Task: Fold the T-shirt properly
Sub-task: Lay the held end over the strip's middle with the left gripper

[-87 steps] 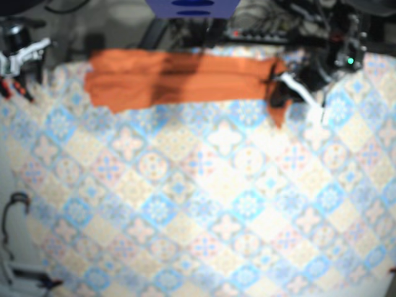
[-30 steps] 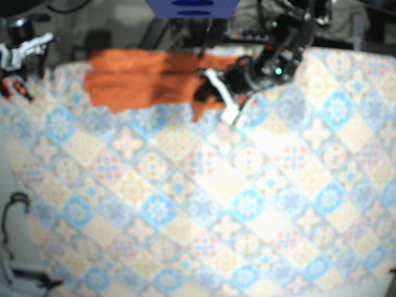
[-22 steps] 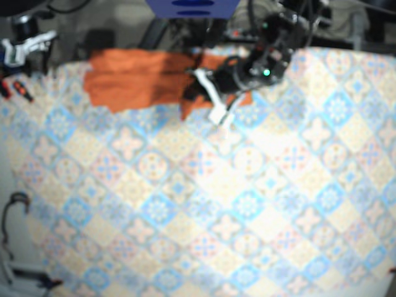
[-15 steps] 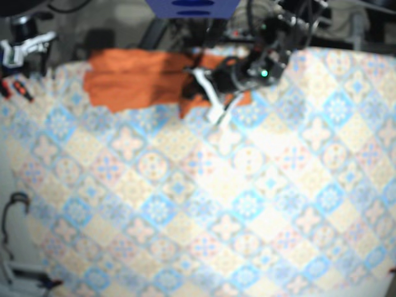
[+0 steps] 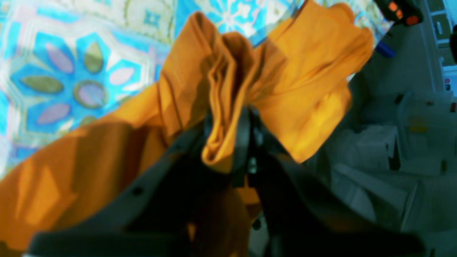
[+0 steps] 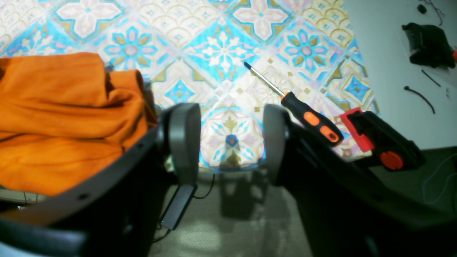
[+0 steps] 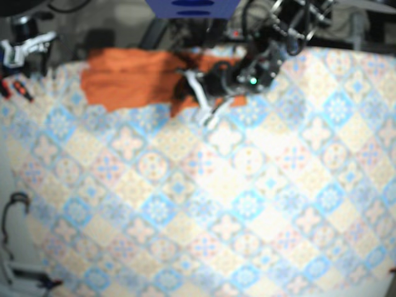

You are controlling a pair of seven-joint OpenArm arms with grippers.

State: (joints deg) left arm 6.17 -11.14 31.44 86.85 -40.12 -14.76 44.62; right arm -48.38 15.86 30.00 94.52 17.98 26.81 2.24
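The T-shirt (image 7: 127,77) is an orange band along the far edge of the counter (image 7: 247,204), which is covered in a patterned tile cloth. Its left stretch lies flat. Its right end is gathered up where the left claw (image 7: 193,93) meets it, and a flap of orange hangs down just below the claw.

The overhead view is too blurred to show the jaws. The left wrist view shows the grip: the left claw (image 5: 232,142) is closed tight on a bunched ridge of several layers of the T-shirt (image 5: 314,71). The cloth fans out to either side of the pinch, and more of it lies behind the left side of the claw body. Behind the fabric, blue and cream tiles of the counter (image 5: 71,71) show at upper left.

The right claw (image 7: 25,46) is at the counter's far left corner, well apart from the left one. In its own wrist view the right claw (image 6: 228,142) stands about half open, with nothing between its fingers (image 6: 182,139) but bare tile pattern and the counter's edge (image 6: 228,50). The folded end of the T-shirt (image 6: 64,117) lies in thick rolls just beside the finger on that view's left, and whether it touches that finger cannot be told.

Only this view shows clearly a screwdriver (image 6: 307,117) with a black-and-orange handle, lying on the cloth beside the other finger with its shaft pointing away from the claw. A black-and-red tool (image 6: 382,146) lies next to it at the counter's edge. From above they are small orange-and-black smudges.
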